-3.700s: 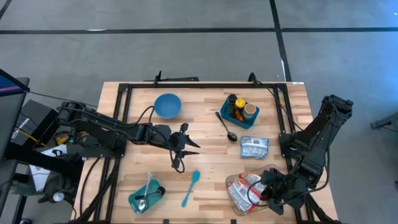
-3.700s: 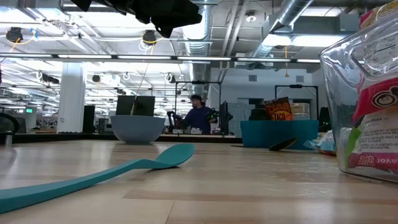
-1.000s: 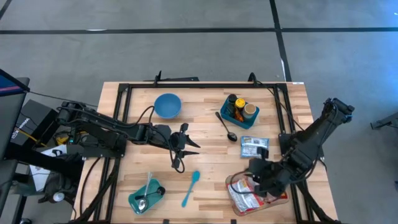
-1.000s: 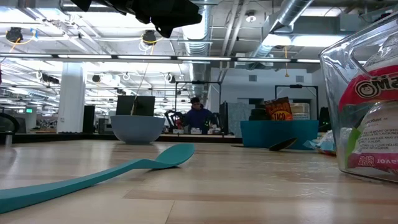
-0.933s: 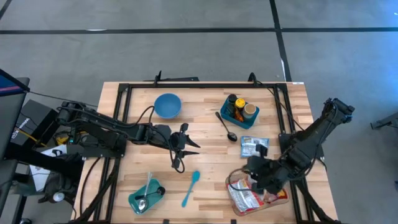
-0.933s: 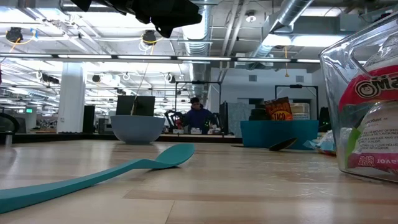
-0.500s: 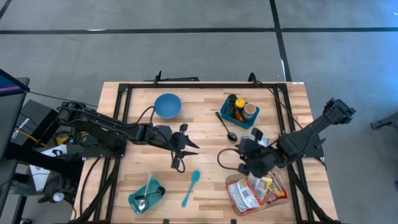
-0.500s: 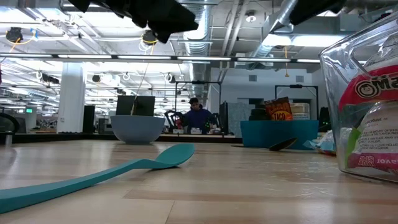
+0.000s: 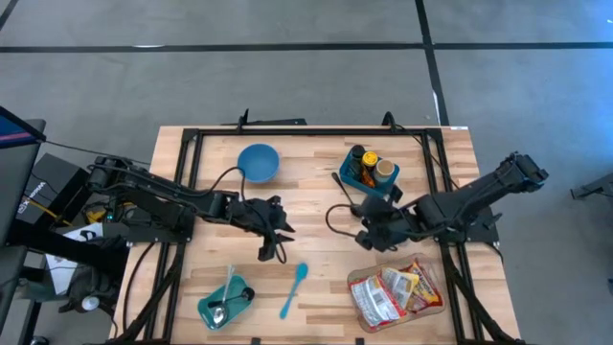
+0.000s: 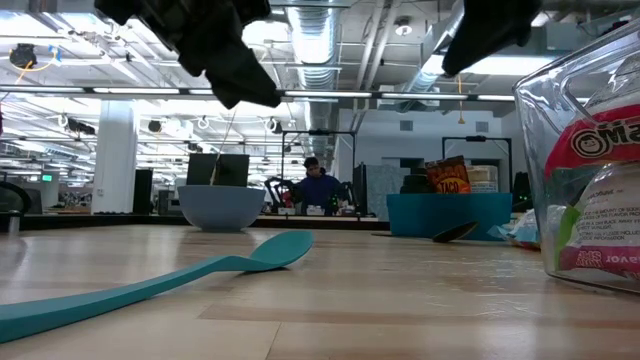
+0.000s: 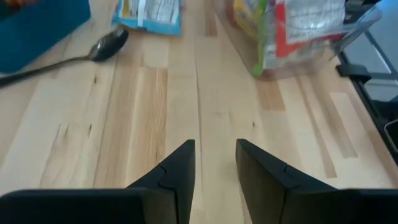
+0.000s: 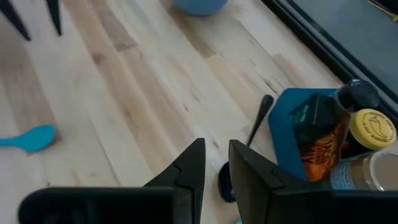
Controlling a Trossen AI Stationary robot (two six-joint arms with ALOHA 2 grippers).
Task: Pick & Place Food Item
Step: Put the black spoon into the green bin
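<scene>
Your right gripper [image 9: 367,237] hangs above the middle of the table [image 9: 316,182], fingers [image 12: 189,167] nearly together with a thin gap and nothing between them. No food is in hand. The snack packets sit in the clear container [image 9: 395,295] at the near right corner, and one more packet [image 9: 402,222] lies mostly hidden under your right arm. Careful here: directly beneath you is the black spoon [image 12: 244,150], right beside the blue bin [image 9: 369,172] of bottles. Drop from this spot and you likely clip the spoon or nudge the bin rather than reach any packet. With fingers this narrow, you'd push a packet instead of straddling it, so widen first. Your left gripper [image 9: 270,241] waits near the table's middle, fingers [image 11: 174,174] slightly apart and empty, close enough that a sweep leftward risks a bump.
</scene>
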